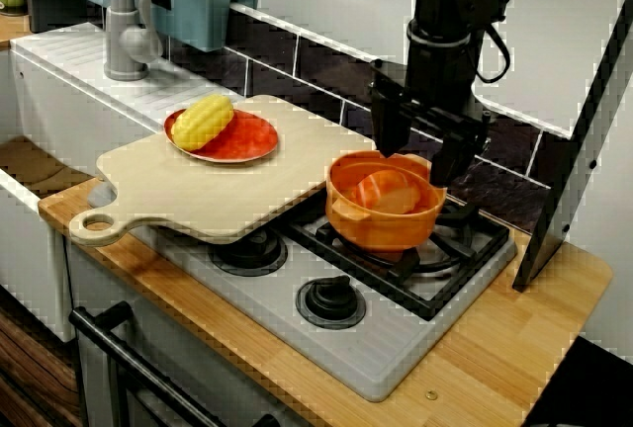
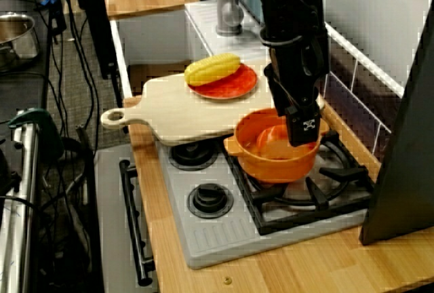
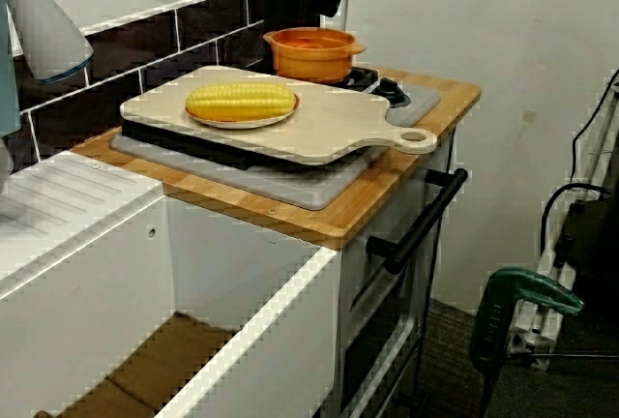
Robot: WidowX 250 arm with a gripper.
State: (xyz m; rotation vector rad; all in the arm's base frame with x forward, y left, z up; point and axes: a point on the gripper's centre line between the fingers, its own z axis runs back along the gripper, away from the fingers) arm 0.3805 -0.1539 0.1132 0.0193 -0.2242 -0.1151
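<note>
Front view: wooden desk under a grey stove, tiled wall close behind. Pale cutting board overhanging the stove's left burners, edge just beside the orange pot on the right rear grate. Red plate with corn on the board's far end. Bare grate and desk right of the pot. Arm upright, black claw spread wide over the pot's far rim, holding nothing
</note>
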